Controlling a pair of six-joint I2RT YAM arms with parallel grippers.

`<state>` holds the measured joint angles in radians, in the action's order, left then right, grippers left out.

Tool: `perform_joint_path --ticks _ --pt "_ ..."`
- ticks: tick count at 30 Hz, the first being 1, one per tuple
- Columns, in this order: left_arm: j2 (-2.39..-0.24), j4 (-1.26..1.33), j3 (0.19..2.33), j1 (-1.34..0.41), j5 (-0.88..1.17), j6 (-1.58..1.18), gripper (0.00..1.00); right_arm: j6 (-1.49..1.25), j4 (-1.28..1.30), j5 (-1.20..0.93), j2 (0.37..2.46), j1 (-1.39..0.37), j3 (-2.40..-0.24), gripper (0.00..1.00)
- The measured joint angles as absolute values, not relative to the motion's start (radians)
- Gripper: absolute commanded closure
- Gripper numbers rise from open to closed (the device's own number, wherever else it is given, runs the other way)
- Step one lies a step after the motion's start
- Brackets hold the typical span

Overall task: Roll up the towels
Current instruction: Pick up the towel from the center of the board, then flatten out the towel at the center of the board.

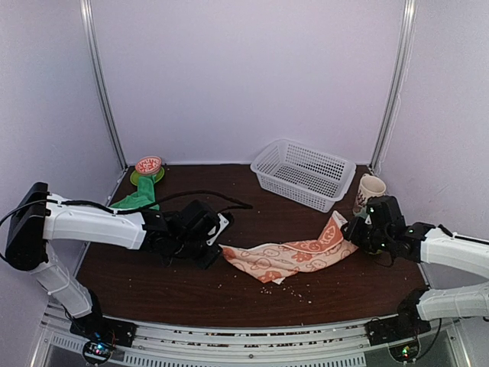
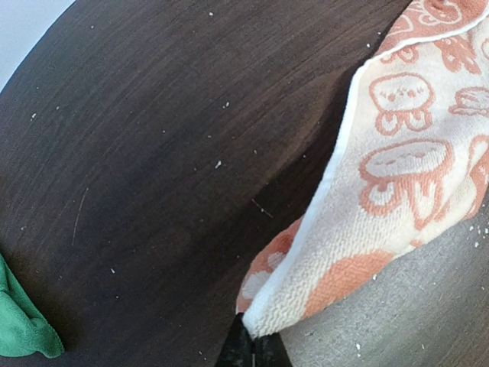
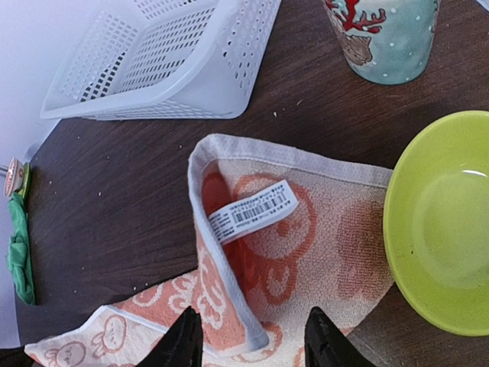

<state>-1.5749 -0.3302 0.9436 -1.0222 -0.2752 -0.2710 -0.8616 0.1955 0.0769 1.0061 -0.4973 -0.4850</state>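
The peach-orange bunny towel (image 1: 294, 256) lies stretched in a loose strip across the middle of the table. My left gripper (image 1: 217, 250) is shut on its left corner; in the left wrist view the white hem (image 2: 321, 199) runs down into the closed tips of the left gripper (image 2: 253, 348). My right gripper (image 1: 354, 231) hovers over the towel's right end. There the right gripper (image 3: 253, 344) stands open, its fingers (image 3: 183, 342) either side of a folded-over edge of towel (image 3: 306, 245) with a barcode label (image 3: 252, 210). The green towel (image 1: 138, 200) lies bunched at the back left.
A white mesh basket (image 1: 302, 173) stands at the back right, a mug (image 1: 370, 191) beside it. A lime green bowl (image 3: 443, 222) sits right of the towel's end, touching it. A small red and green round thing (image 1: 148, 166) sits in the back left corner.
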Motion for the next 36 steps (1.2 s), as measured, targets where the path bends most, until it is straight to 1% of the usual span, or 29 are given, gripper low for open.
perform_joint_path --ticks 2,6,8,9,14,18,20,23,26,28,30,32,36 --pt "-1.575 -0.329 0.944 -1.022 -0.277 -0.271 1.00 -0.864 0.166 0.068 1.052 -0.479 -0.493 0.63" --pt "-1.575 -0.329 0.944 -1.022 -0.280 -0.271 1.00 -0.865 0.127 0.039 1.100 -0.469 -0.505 0.78" --pt "-1.575 -0.330 0.944 -1.022 -0.288 -0.271 1.00 -0.864 0.112 0.016 1.116 -0.469 -0.509 0.90" --pt "-1.575 -0.331 0.944 -1.022 -0.292 -0.271 1.00 -0.867 0.109 0.002 1.126 -0.469 -0.514 0.99" --pt "-1.554 -0.357 0.944 -1.022 -0.322 -0.271 1.00 -0.876 0.093 -0.059 1.119 -0.469 -0.519 1.00" --pt "-1.466 -0.455 0.974 -1.022 -0.374 -0.265 1.00 -0.882 0.120 -0.099 1.004 -0.471 -0.527 1.00" --pt "-1.399 -0.534 1.026 -1.022 -0.411 -0.251 1.00 -0.888 0.146 -0.125 0.938 -0.476 -0.559 1.00" --pt "-1.264 -0.676 1.184 -1.022 -0.476 -0.216 1.00 -0.898 0.174 -0.173 0.854 -0.488 -0.669 1.00" --pt "-1.140 -0.750 1.341 -1.022 -0.507 -0.191 0.98 -0.904 0.176 -0.195 0.770 -0.500 -0.772 1.00" --pt "-1.071 -0.766 1.376 -1.022 -0.511 -0.189 1.00 -0.905 0.172 -0.197 0.719 -0.503 -0.783 1.00" --pt "-1.031 -0.773 1.344 -1.022 -0.503 -0.201 1.00 -0.910 0.169 -0.197 0.657 -0.504 -0.740 1.00" --pt "-1.036 -0.752 1.253 -1.023 -0.480 -0.227 1.00 -0.917 0.174 -0.197 0.618 -0.505 -0.652 1.00" --pt "-1.168 -0.690 0.995 -1.034 -0.399 -0.300 1.00 -0.921 0.259 -0.191 0.592 -0.504 -0.484 1.00"
